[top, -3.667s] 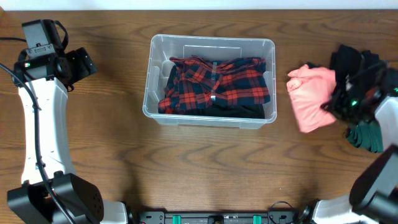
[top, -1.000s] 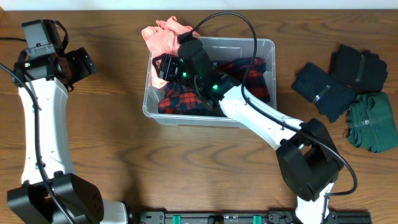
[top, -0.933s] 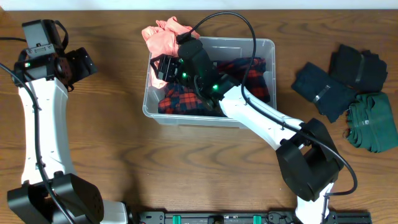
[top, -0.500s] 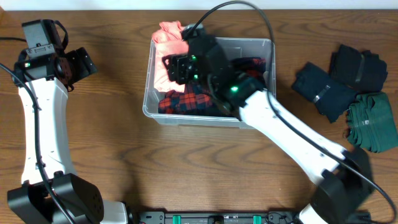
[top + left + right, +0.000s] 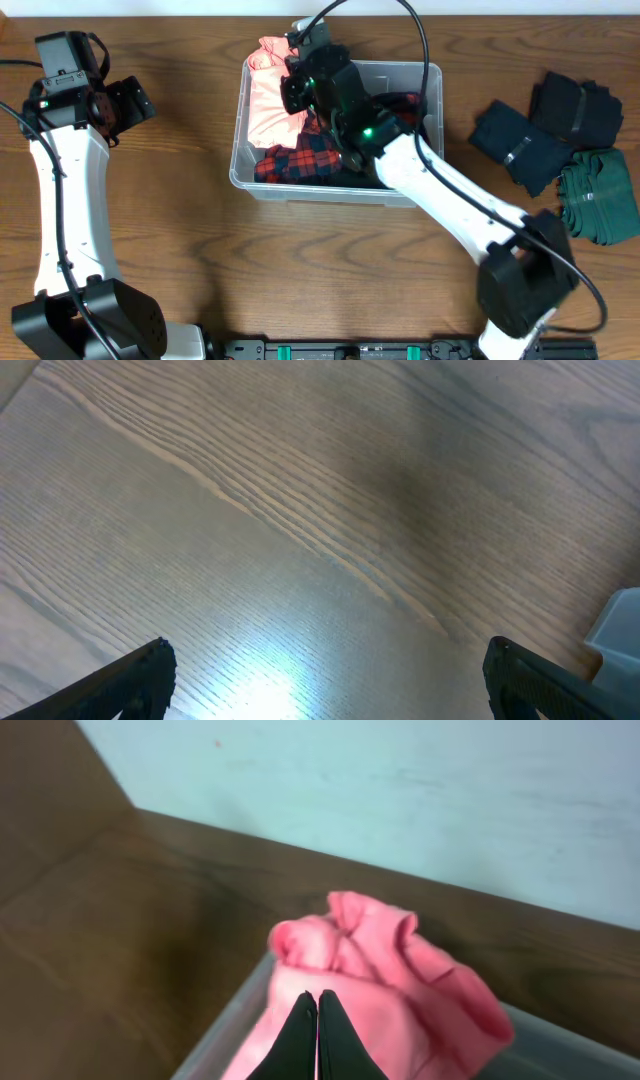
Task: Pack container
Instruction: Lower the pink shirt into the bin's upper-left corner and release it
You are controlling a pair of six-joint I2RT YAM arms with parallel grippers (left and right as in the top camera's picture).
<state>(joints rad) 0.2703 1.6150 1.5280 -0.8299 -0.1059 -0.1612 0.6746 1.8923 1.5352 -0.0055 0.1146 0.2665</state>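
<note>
A wooden desk (image 5: pixel 300 270) fills the view; at 3 o'clock lie three folded garments: a navy one (image 5: pixel 520 142), a black one (image 5: pixel 572 108) touching it at its 1 o'clock, a green one (image 5: pixel 598 198) at its 4 o'clock; near 12 o'clock a pink cloth (image 5: pixel 268 95) touches a red plaid shirt (image 5: pixel 300 160).

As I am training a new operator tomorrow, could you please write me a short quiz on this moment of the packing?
1. True or false: the right gripper has its fingers shut on the pink garment.
2. Multiple choice: what already lies in the container? A) a yellow towel B) a red and black plaid shirt C) nothing
3. How many folded garments lie on the table to the right of the container?

Key
1. False.
2. B.
3. Three: a navy garment, a black garment and a green garment.
</note>
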